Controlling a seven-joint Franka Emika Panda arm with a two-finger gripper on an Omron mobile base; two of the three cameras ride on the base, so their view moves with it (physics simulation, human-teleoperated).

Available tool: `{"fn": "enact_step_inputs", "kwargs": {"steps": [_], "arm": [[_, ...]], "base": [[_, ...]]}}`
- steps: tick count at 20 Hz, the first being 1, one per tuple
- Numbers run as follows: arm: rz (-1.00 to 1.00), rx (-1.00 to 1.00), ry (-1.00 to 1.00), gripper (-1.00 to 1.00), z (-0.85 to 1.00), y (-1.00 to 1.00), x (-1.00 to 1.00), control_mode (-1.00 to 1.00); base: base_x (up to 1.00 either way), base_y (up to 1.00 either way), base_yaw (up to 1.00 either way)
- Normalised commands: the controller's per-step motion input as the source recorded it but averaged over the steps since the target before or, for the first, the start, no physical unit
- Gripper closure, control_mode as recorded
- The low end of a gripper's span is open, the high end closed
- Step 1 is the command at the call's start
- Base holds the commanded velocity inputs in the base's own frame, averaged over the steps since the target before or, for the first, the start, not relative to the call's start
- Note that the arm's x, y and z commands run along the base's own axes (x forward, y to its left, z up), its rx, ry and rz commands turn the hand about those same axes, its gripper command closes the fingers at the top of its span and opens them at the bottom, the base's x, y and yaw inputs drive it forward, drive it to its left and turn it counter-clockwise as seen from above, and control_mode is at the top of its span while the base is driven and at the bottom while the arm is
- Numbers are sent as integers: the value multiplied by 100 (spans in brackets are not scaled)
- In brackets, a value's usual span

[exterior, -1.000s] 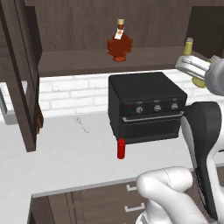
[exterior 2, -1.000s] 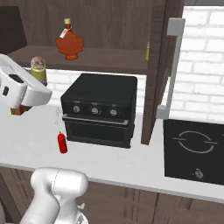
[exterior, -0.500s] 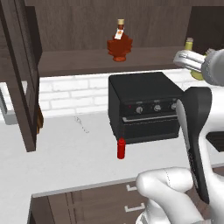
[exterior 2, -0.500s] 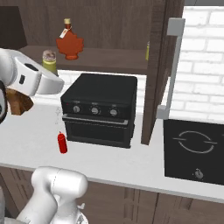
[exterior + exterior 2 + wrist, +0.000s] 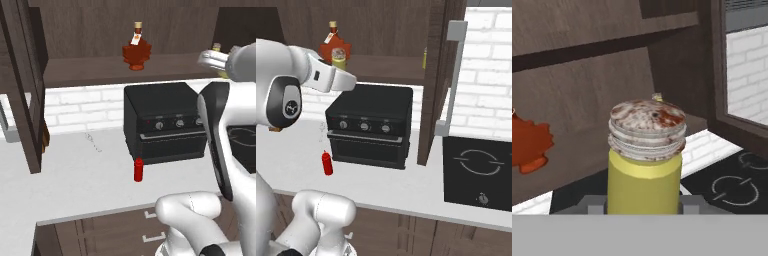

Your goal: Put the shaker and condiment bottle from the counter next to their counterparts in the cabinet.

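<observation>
Above the black countertop oven (image 5: 368, 127), the gripper (image 5: 643, 204) is pinching the shaker (image 5: 646, 157) by its yellow-green body, carried upright at shelf height in front of the open cabinet (image 5: 438, 60). On the shelf above the oven stands the amber leaf-shaped bottle (image 5: 136, 52), and further right along that shelf, close to the cabinet's side panel, a small yellow-green thing (image 5: 425, 58) looks like the twin shaker, though it is too small to be sure. The condiment bottle (image 5: 139, 169) stands on the bench (image 5: 75, 185) just in front of the oven's left corner, untouched. By my reading, the first item is lifted but not yet shelved; it has to go beside its twin, and the red bottle's whole trip remains.
</observation>
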Motion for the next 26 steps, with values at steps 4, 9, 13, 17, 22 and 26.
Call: {"fn": "enact_step_inputs", "kwargs": {"steps": [4,9,13,17,22,26], "arm": [[-1,-15,-5,100,-13,-23,55,-100],[-1,-8,2,100,-7,-15,64,-100],[-1,-5,4,100,0,-18,75,-100],[-3,-2,0,100,-16,-21,61,-100],[-3,-4,-1,100,-41,-24,52,-100],[-5,0,1,100,-10,-24,48,-100]], "base": [[0,0,0],[0,0,0],[0,0,0],[0,0,0],[0,0,0],[0,0,0]]}}
